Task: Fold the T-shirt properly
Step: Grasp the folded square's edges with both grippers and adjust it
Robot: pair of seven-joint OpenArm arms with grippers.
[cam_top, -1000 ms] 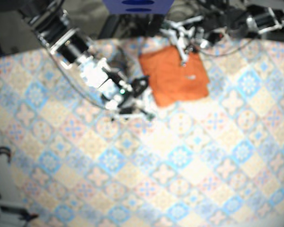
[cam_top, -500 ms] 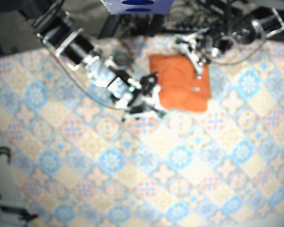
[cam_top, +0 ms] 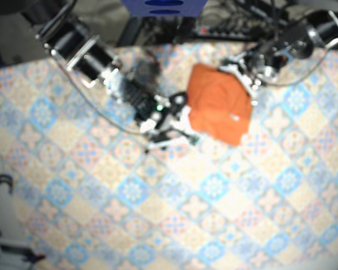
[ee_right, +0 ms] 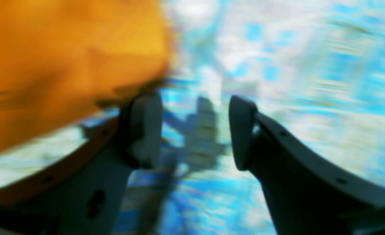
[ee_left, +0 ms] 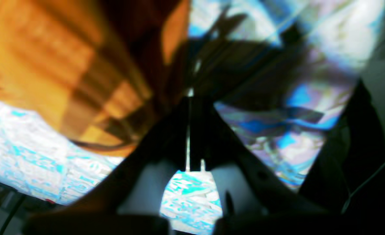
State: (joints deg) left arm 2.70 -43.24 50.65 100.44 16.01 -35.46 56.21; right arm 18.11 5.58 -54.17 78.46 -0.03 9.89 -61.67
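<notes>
The orange T-shirt (cam_top: 219, 107) lies folded into a small, skewed rectangle at the back middle of the patterned tablecloth (cam_top: 214, 202). My left gripper (cam_top: 251, 84) sits at the shirt's upper right edge. In the blurred left wrist view that gripper (ee_left: 189, 101) is shut, with the shirt (ee_left: 49, 58) spreading to its left; no cloth shows between the fingers. My right gripper (cam_top: 177, 121) is at the shirt's left edge. It stands open (ee_right: 195, 130), nothing between the fingers, and its left finger (ee_right: 145, 130) is against the shirt's (ee_right: 65, 49) edge.
A blue box (cam_top: 163, 7) and dark cables (cam_top: 231, 22) lie beyond the table's far edge. Black cable loops (cam_top: 0, 197) hang at the left side. Patterned cloth stretches toward the front and right.
Both grippers have moved right along the back of the table. The shirt has shifted right with them and turned, so it now lies more diagonally.
</notes>
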